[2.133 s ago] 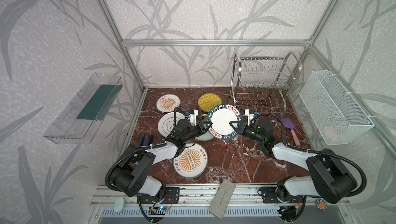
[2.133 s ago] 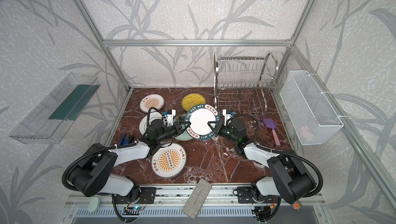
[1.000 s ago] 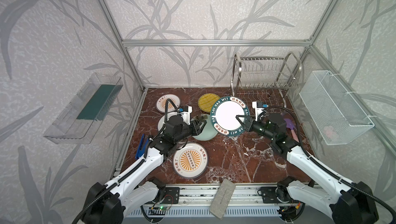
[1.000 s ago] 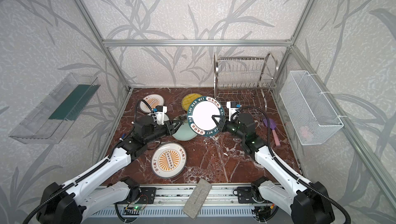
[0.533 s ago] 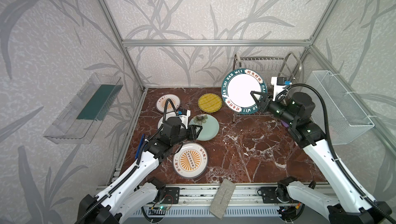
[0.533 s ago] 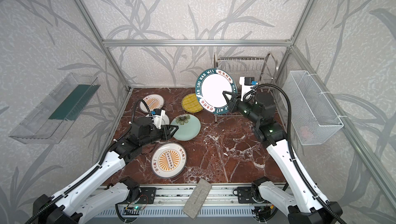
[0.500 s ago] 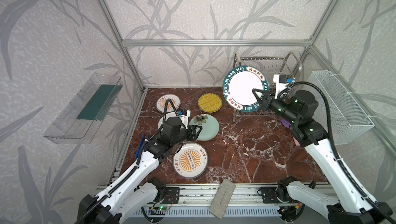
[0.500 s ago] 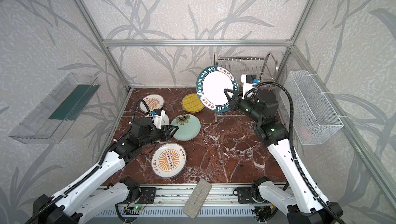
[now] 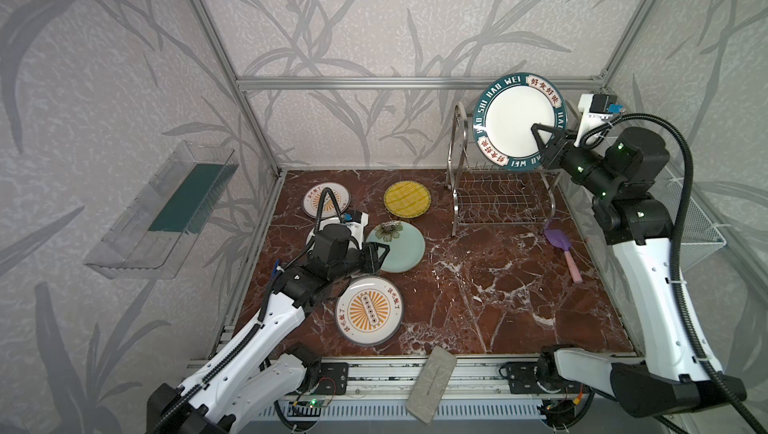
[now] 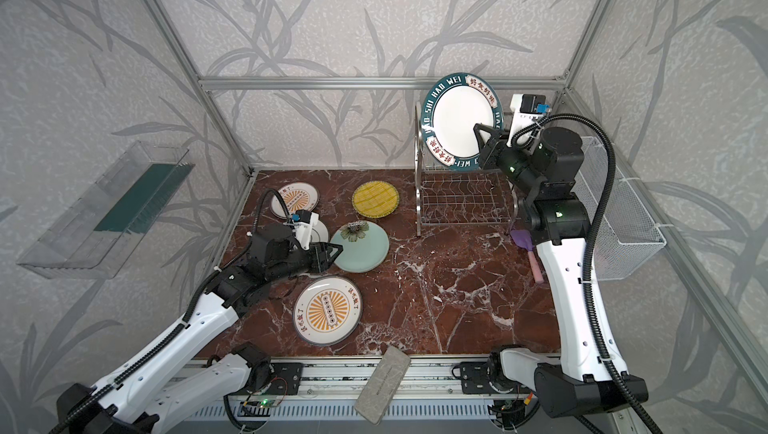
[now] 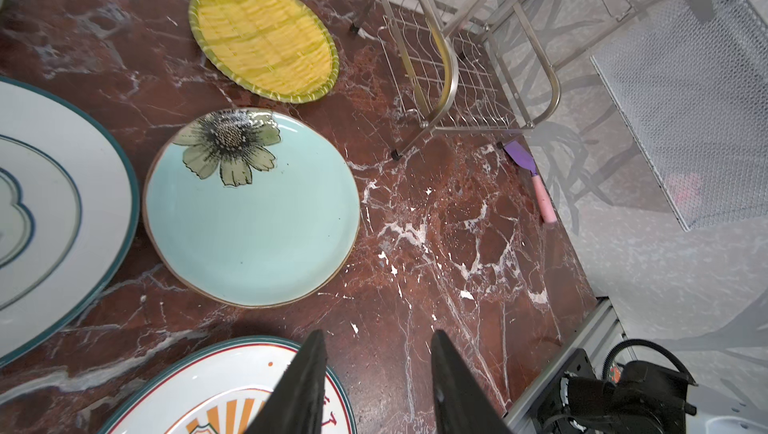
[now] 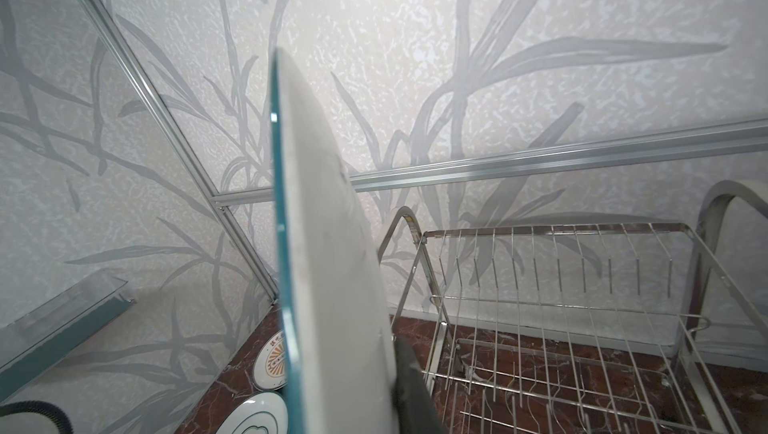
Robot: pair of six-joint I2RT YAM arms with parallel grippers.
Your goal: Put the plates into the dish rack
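My right gripper [image 9: 536, 129] is shut on the rim of the teal-rimmed white plate [image 9: 519, 120], holding it upright above the left end of the dish rack [image 9: 498, 199]. In the right wrist view the plate [image 12: 324, 245] shows edge-on beside the rack's top prongs [image 12: 561, 270]. My left gripper [image 11: 376, 340] is open and empty, in the air over the mint flower plate [image 11: 249, 212] and a sunburst plate [image 9: 370, 311]. The yellow plate [image 9: 407, 199], a second sunburst plate [image 9: 320, 199] and the ringed white plate [image 11: 50, 203] lie flat on the marble.
A purple spatula [image 9: 561, 247] lies right of the rack. A white mesh basket [image 9: 690, 220] hangs on the right wall and a clear tray [image 9: 166, 212] on the left wall. A grey block [image 9: 430, 382] rests on the front rail.
The left gripper let go of the teal-rimmed plate and drew back. The right arm lifted the plate up and to the right, from over the table to above the rack.
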